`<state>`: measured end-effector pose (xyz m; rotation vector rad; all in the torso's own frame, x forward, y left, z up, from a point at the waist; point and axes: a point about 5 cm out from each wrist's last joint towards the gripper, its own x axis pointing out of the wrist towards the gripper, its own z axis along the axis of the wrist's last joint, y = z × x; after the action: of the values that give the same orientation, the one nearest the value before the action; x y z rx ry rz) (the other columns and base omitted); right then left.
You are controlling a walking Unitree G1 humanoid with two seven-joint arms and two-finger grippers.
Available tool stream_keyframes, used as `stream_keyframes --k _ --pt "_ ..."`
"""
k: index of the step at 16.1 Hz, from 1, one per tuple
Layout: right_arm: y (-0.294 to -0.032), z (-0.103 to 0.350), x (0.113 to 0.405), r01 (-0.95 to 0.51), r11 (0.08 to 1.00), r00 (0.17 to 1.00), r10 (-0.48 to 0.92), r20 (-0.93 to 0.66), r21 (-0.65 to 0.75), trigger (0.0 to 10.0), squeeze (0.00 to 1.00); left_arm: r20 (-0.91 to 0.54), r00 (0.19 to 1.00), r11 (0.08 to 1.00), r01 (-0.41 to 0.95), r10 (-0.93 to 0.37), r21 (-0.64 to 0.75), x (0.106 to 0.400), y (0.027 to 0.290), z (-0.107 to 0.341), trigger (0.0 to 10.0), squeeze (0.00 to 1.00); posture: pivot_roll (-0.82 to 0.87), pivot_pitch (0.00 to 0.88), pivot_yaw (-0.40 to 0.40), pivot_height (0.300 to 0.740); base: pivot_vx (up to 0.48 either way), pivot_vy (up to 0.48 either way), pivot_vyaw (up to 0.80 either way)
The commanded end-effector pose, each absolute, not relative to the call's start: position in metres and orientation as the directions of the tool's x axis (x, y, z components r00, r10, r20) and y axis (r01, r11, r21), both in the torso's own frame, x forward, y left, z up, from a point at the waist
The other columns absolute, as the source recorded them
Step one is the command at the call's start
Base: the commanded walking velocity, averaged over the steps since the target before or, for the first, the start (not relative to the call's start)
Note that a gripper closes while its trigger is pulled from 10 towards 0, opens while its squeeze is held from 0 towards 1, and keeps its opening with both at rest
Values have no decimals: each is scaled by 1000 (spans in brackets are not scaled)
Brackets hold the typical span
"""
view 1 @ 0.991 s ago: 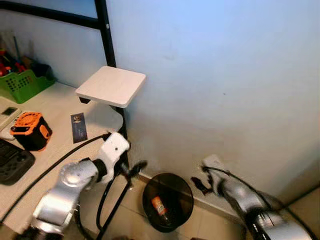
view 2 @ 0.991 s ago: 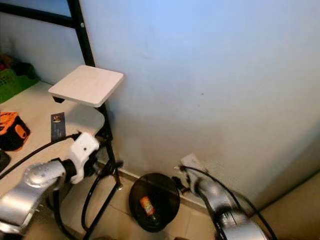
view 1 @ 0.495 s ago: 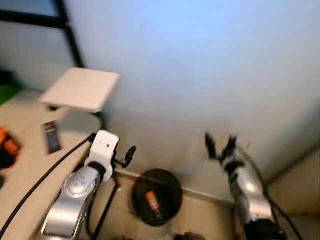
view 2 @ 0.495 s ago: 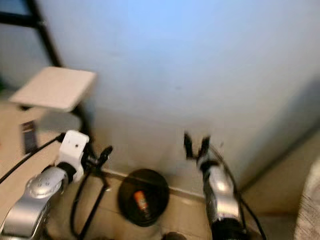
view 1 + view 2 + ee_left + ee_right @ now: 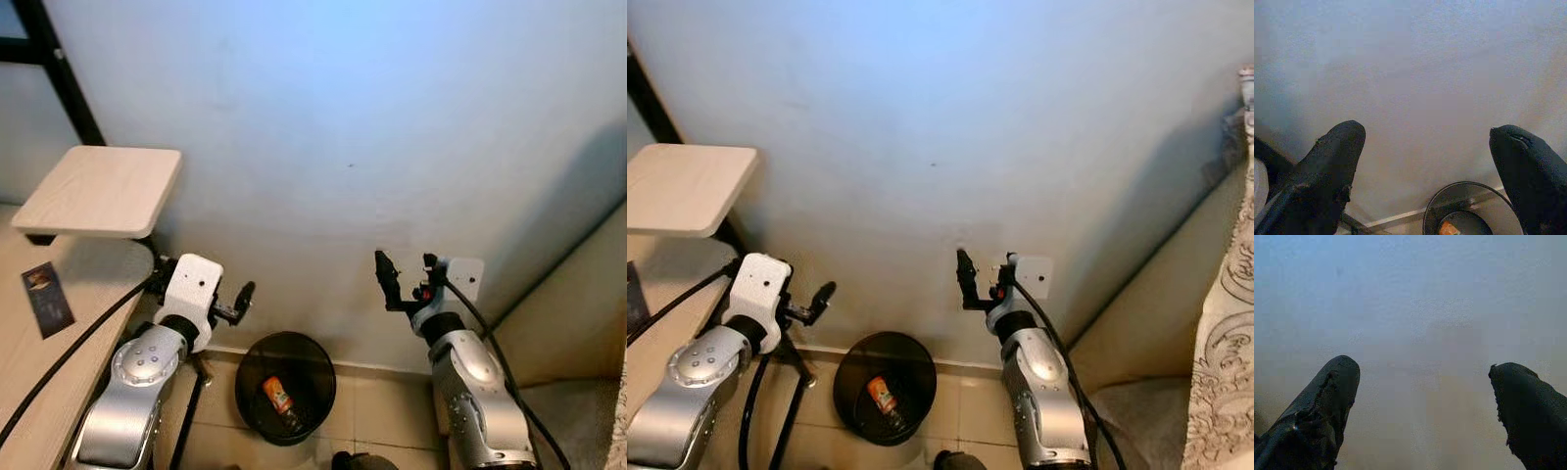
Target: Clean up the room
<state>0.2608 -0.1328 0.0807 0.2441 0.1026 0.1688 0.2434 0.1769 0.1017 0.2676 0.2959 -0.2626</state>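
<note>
A round black trash bin (image 5: 284, 387) stands on the tiled floor against the wall, with an orange and white wrapper or small bottle (image 5: 277, 395) lying inside. My left gripper (image 5: 235, 305) hovers open and empty high above and to the left of the bin, facing the wall. In the left wrist view the bin (image 5: 1449, 190) and the orange item (image 5: 1448, 228) lie below the spread fingers. My right gripper (image 5: 405, 262) is raised to the right of the bin, open and empty, its fingers (image 5: 1327, 396) pointing at the bare wall.
A light desk (image 5: 59, 392) runs along the left with a small raised wooden shelf (image 5: 98, 191), a dark card (image 5: 47, 299) and a black post (image 5: 59, 69). Black cables (image 5: 186, 431) hang beside the bin. A beige ledge (image 5: 578, 323) and patterned fabric (image 5: 1225, 333) are at the right.
The camera has swung right, so the green basket and orange tool left the picture. My right arm has risen from about desk height to point up at the wall.
</note>
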Motion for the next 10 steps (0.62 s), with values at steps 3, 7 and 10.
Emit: stream_keyframes --k 3,7,10 --pt "-136 84 258 -144 957 980 173 -98 251 10000 1000 -297 934 933 273 -198 236 246 180 108 10000 0 14 0 -8 740 0 0 -800" --pt "-138 85 256 -128 955 980 163 -110 268 10000 1000 -286 941 942 251 -182 225 247 181 110 10000 0 8 0 -9 740 0 0 -800" --pt "-138 84 257 -120 952 981 158 -116 282 10000 1000 -291 939 941 252 -181 227 248 181 109 10000 0 17 0 -10 740 0 0 -800"
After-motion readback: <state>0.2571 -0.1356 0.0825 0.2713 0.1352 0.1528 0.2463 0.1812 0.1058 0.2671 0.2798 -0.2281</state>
